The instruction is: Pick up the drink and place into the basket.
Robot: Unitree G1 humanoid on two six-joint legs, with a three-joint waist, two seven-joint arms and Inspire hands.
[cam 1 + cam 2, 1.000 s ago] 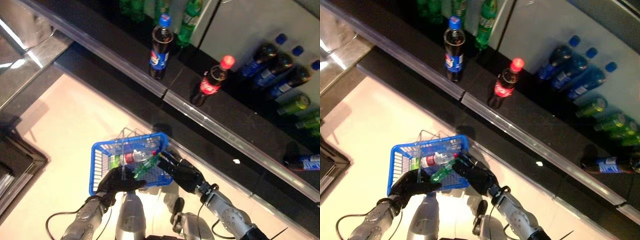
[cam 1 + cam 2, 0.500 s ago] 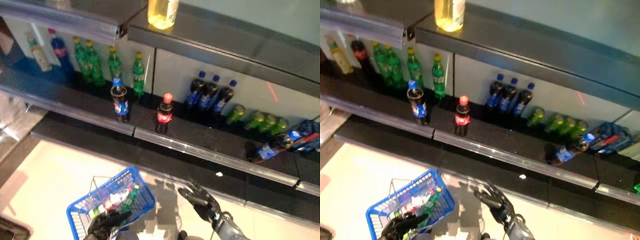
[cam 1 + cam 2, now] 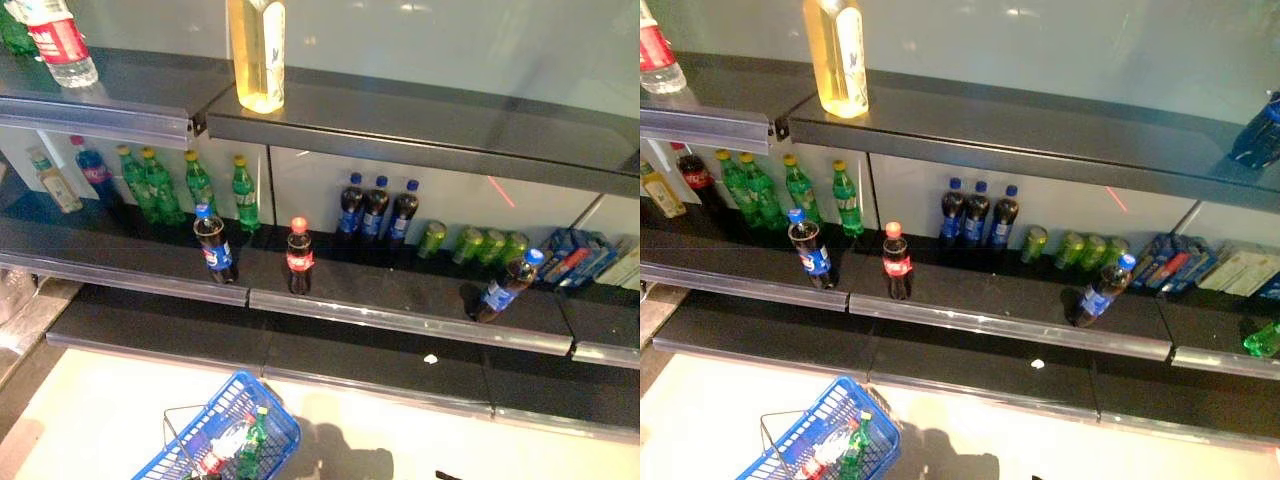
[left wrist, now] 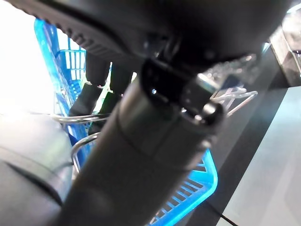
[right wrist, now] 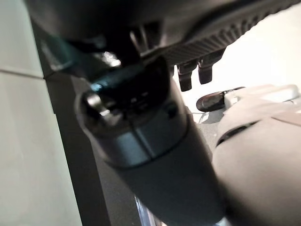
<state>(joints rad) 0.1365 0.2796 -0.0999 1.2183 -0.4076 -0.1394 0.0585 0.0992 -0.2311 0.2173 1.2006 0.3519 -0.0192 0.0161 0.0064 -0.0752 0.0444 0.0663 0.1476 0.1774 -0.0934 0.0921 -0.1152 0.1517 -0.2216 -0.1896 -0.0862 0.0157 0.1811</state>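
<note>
The blue basket [image 3: 277, 438] hangs low at the left in front of the shelves. A green bottle [image 3: 250, 452] and a clear bottle with a red label [image 3: 218, 458] lie in it. In the left wrist view my left hand [image 4: 94, 89] is curled round the basket's wire handles [image 4: 79, 142], with the blue basket [image 4: 197, 186] below it. My right hand [image 5: 194, 75] shows in its wrist view with relaxed fingers, holding nothing. A red-capped cola bottle [image 3: 299, 256] and a blue-capped cola bottle [image 3: 213, 247] stand at the front of the middle shelf.
The dark shelf unit [image 3: 400, 320] spans the view. Green bottles [image 3: 244, 195], dark blue-capped bottles [image 3: 375, 210], green cans [image 3: 470, 243] and a leaning bottle [image 3: 505, 286] are on the middle shelf. A tall yellow bottle [image 3: 257, 50] stands on the upper shelf.
The camera has tilted up, so the shelves now show and both hands have dropped below the eye views. My right hand came away from the basket.
</note>
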